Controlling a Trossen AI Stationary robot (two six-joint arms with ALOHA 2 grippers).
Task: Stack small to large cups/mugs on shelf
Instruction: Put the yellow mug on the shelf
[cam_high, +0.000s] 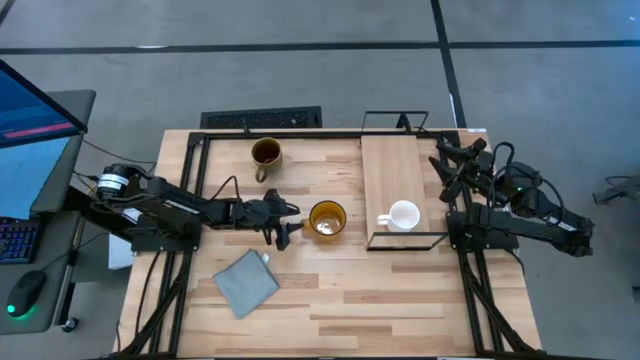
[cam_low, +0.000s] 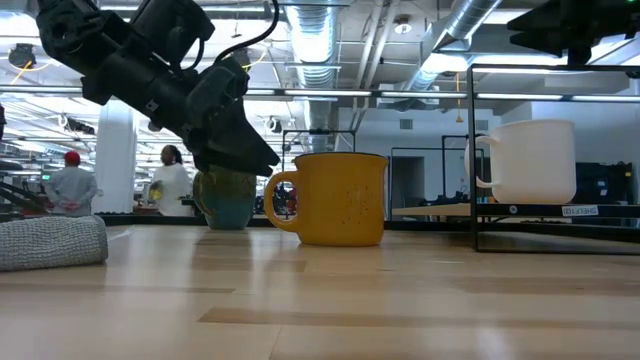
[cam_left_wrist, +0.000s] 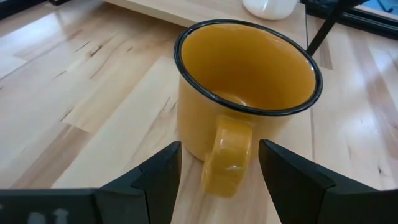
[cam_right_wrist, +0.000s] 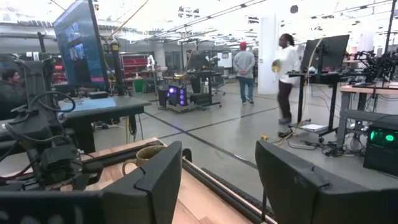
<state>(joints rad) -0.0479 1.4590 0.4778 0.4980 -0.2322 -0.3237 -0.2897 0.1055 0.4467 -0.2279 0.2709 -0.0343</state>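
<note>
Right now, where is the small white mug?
In the high view, the small white mug stands on the shelf, at its near end on the table's right side, right of the yellow mug.

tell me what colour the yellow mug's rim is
Black rim, clearest in the left wrist view.

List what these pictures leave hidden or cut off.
- Low view: the dark mug is mostly hidden behind the left gripper.
- Left wrist view: the white mug is cut off by the frame edge.
- Low view: the right gripper is partly out of frame.
</note>
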